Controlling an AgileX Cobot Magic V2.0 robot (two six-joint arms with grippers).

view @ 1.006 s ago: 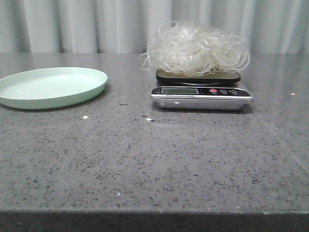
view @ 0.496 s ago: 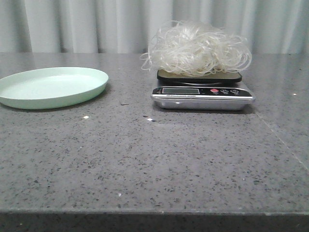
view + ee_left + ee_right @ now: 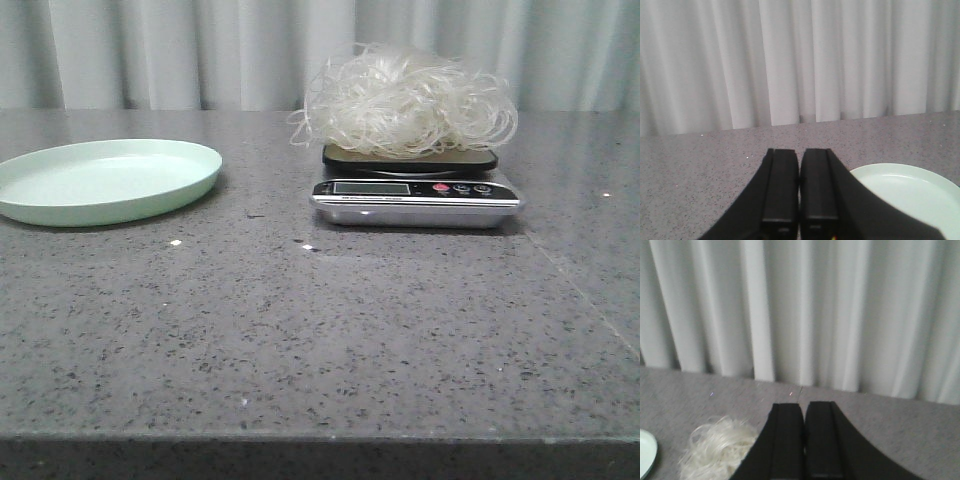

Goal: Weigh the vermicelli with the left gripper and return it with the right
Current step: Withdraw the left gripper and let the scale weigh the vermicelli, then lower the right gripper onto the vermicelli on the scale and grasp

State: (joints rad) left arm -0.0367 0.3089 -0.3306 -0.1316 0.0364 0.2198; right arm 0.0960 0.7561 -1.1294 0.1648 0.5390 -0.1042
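Whitish vermicelli [image 3: 405,102] atop scale [image 3: 417,192], front and right wrist views.

The vermicelli [image 3: 405,100] sits on the scale [image 3: 416,190], right of the plate [image 3: 105,180] on the table [image 3: 320,330].

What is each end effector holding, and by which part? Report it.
Nothing. The left end effector and right end effector are both shut and empty; the vermicelli sits untouched on the scale.
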